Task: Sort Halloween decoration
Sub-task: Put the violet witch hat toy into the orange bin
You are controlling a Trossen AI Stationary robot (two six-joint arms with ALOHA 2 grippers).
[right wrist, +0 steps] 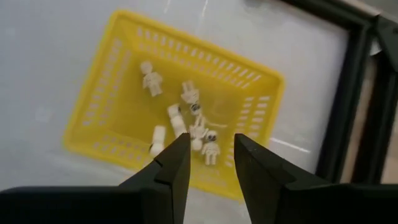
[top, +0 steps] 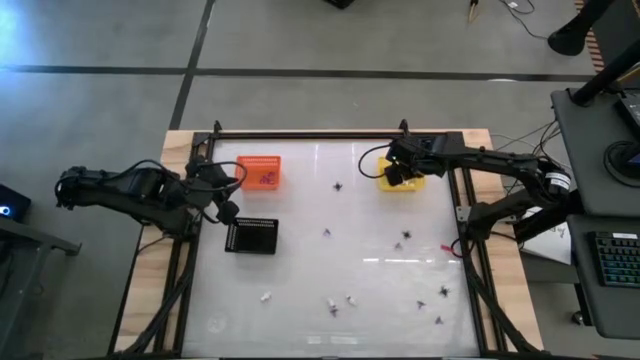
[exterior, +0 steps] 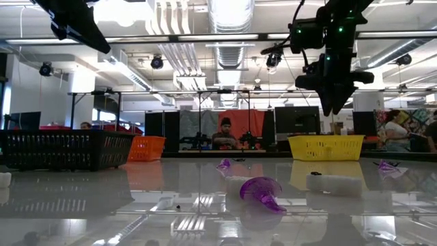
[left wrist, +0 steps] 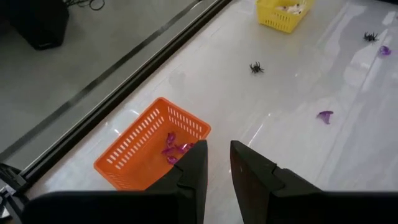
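Right gripper (right wrist: 208, 155): jaws apart w/ nothing between them, hanging over the yellow basket (top: 400, 177) at the upper right of the high view, close to the bench's back and right rails. Inside the basket lie several whitish figures (right wrist: 186, 118), loose on its floor.

Left gripper (left wrist: 216, 168): jaws a narrow gap apart, nothing held, raised above the bench (top: 300, 240) near the left rail, just beside the orange basket (top: 259, 171) and above the black tray (top: 251, 236). Purple pieces (left wrist: 174, 149) sit in the orange basket.

Rest of the Halloween decoration is scattered on the open bench: a dark spider (top: 338, 186) centre top btwn the two baskets, a purple bit (top: 327, 234) mid-frame, more dark ones (top: 441, 292) lower right near the right rail, whitish ones (top: 350, 299) along the lower edge. Wide bare stretch in the middle and lower left. In the low view a purple piece (exterior: 261, 191) and a whitish one (exterior: 334, 183) lie up front; people sit in the room beyond.
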